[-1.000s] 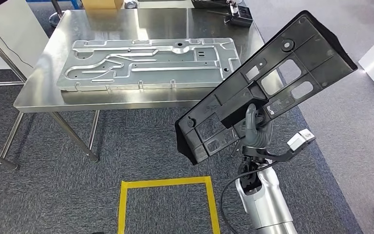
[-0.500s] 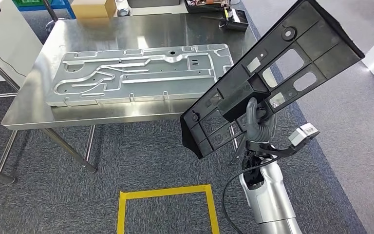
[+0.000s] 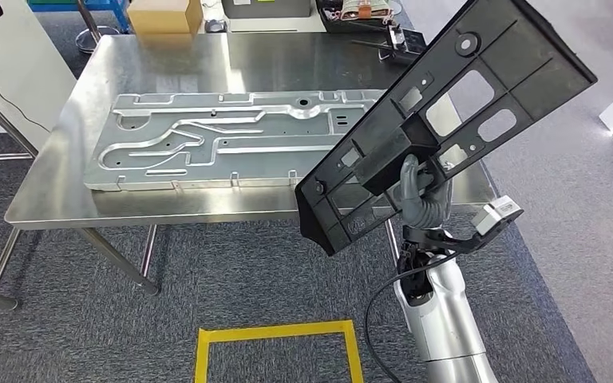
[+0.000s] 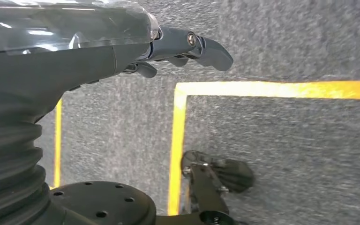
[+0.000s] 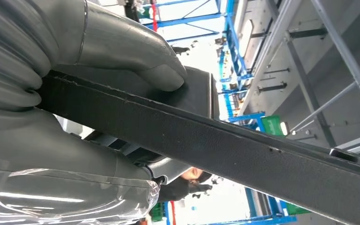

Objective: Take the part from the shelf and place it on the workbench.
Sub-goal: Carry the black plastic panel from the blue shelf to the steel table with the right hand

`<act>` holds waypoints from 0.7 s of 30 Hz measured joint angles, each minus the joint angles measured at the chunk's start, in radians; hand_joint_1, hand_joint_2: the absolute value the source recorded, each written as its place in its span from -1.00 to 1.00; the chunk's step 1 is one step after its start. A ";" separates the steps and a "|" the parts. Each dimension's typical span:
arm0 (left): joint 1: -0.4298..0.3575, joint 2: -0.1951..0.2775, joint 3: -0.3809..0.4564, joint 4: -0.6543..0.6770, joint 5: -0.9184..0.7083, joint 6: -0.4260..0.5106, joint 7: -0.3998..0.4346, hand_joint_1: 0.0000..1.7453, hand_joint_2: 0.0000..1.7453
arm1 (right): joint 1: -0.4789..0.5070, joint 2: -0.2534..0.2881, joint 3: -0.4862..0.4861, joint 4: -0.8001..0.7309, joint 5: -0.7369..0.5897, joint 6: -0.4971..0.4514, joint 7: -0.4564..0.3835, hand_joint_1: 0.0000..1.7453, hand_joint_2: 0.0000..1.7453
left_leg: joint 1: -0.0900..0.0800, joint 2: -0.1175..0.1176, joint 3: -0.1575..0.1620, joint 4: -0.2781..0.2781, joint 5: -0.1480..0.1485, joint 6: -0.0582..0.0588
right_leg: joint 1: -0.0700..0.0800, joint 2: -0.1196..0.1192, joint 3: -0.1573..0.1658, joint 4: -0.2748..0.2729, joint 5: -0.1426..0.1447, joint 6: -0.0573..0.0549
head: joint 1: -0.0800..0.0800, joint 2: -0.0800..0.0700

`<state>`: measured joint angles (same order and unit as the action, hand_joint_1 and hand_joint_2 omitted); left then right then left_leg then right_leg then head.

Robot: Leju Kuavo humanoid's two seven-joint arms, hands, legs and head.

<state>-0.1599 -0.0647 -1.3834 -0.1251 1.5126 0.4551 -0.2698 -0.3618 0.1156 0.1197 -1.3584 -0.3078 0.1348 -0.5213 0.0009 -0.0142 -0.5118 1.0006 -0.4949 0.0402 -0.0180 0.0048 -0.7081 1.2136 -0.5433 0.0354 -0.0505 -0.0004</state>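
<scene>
A: Where is the black part [image 3: 447, 120]?
B: It is up in the air, at the right side, tilted. Its high far corner is past the right end of the bench [image 3: 88, 144], and its low near corner hangs past the near edge of the bench. It is flat and black, with holes cut in it.

A: What holds it?
B: The right robot hand [image 3: 421, 199] holds it from below, near the middle. In the right wrist view the thick grey thumb [image 5: 136, 61] presses one side of the part's edge [image 5: 215, 140] and the fingers wrap the other side.

A: And the left robot hand [image 4: 187, 47]?
B: It hangs down over the grey carpet [image 4: 286, 154]. It holds nothing, and its fingers are a little bent but apart.

A: What is on the bench?
B: A big flat silver metal plate [image 3: 231, 136] lies on it, left of the black part. At the far edge sits a brown box [image 3: 164, 14].

A: And on the floor?
B: Yellow tape [image 3: 275, 331] makes a square on the carpet, near the robot.
</scene>
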 joint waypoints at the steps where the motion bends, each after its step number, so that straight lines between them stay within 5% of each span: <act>1: 0.002 -0.001 0.002 0.000 0.004 -0.002 -0.007 -1.00 1.00 | -0.003 0.000 0.000 0.001 0.005 -0.001 0.001 1.00 1.00 | -0.001 -0.001 0.015 0.000 -0.013 -0.002 | 0.003 -0.001 0.011 -0.068 0.062 -0.007 | 0.000 0.000; 3: 0.005 -0.002 0.007 0.000 0.010 -0.008 -0.020 -1.00 1.00 | -0.010 0.000 0.000 0.007 0.019 -0.006 0.004 1.00 1.00 | -0.005 -0.003 0.037 0.001 -0.037 -0.011 | 0.011 -0.002 0.028 -0.163 0.140 -0.021 | 0.000 0.000; 4: 0.006 -0.003 0.011 0.000 0.012 -0.010 -0.023 -1.00 1.00 | -0.014 0.000 0.000 0.011 0.027 -0.010 0.006 1.00 1.00 | -0.006 -0.004 0.044 0.002 -0.045 -0.016 | 0.013 -0.001 0.032 -0.180 0.153 -0.027 | 0.001 0.000; 8: 0.004 -0.004 0.022 0.000 0.018 -0.016 -0.043 -1.00 1.00 | -0.044 -0.003 0.000 0.016 0.087 -0.049 0.007 1.00 1.00 | -0.005 0.000 0.036 0.058 -0.053 -0.036 | 0.008 0.002 0.070 -0.193 0.126 -0.045 | 0.001 0.000; 11: 0.001 -0.003 0.025 0.000 0.025 -0.027 -0.063 -1.00 1.00 | -0.088 -0.013 0.000 0.029 0.169 -0.116 0.022 1.00 1.00 | 0.004 0.005 -0.072 0.229 -0.104 -0.051 | 0.003 0.002 0.107 -0.203 0.100 -0.052 | 0.001 0.000; 13: 0.001 -0.003 0.028 0.000 0.027 -0.033 -0.067 -1.00 1.00 | -0.131 -0.029 -0.005 0.057 0.219 -0.154 0.037 1.00 1.00 | 0.012 0.006 -0.144 0.290 -0.131 -0.060 | 0.000 0.004 0.131 -0.203 0.080 -0.049 | 0.001 0.000; 15: 0.002 -0.003 0.029 0.000 0.029 -0.035 -0.068 -1.00 1.00 | -0.190 -0.048 -0.015 0.093 0.267 -0.179 0.054 1.00 1.00 | 0.017 0.008 -0.164 0.229 -0.079 -0.068 | -0.005 0.007 0.160 -0.203 0.057 -0.042 | 0.001 0.000; 18: 0.005 -0.003 0.030 0.000 0.033 -0.036 -0.068 -1.00 1.00 | -0.284 -0.068 -0.031 0.150 0.323 -0.203 0.087 1.00 1.00 | 0.018 0.014 -0.155 0.061 0.079 -0.067 | -0.010 0.011 0.195 -0.203 0.023 -0.022 | 0.001 0.000; 19: 0.005 -0.003 0.030 0.000 0.034 -0.037 -0.068 -1.00 1.00 | -0.308 -0.074 -0.035 0.164 0.332 -0.206 0.095 1.00 1.00 | 0.016 0.015 -0.153 0.037 0.100 -0.060 | -0.009 0.011 0.201 -0.205 0.016 -0.014 | 0.001 0.000; 21: 0.004 -0.003 0.030 0.000 0.036 -0.037 -0.068 -1.00 1.00 | -0.342 -0.084 -0.039 0.180 0.339 -0.208 0.102 1.00 1.00 | 0.012 0.016 -0.144 0.029 0.090 -0.041 | -0.008 0.010 0.209 -0.209 0.010 -0.001 | 0.001 0.000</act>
<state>-0.1560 -0.0677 -1.3537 -0.1251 1.5488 0.4176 -0.3375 -0.7038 0.0321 0.0802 -1.1784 0.0310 -0.0736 -0.4196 0.0126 0.0014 -0.6555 1.0294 -0.4050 -0.0004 -0.0262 0.0144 -0.4988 1.0047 -0.5338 0.0341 -0.0492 -0.0004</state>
